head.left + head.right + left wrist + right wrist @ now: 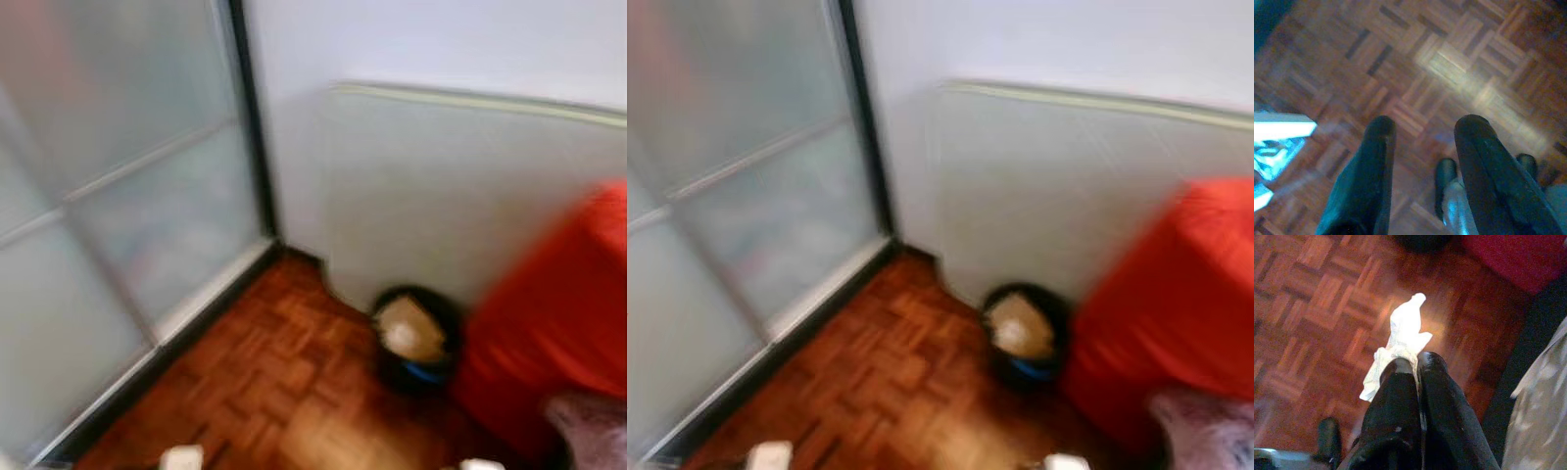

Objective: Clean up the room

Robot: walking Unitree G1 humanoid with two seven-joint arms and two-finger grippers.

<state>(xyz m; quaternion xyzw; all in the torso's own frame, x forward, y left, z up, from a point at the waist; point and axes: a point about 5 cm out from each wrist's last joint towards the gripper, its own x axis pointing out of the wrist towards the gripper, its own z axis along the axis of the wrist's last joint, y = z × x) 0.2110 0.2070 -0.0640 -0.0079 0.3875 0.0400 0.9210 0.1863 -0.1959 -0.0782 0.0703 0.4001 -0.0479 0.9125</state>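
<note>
1. We see a round black bin (416, 338) with crumpled paper inside, on the parquet floor (265, 392).
2. Our right claw (1411, 363) is clenched on a white tissue (1400, 338); our left claw (1422, 129) hangs released.

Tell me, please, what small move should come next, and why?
Probably step toward the black bin by the wall. The right gripper is shut on a white tissue above parquet floor, short of the bin; the left gripper is open, holding nothing.
</note>
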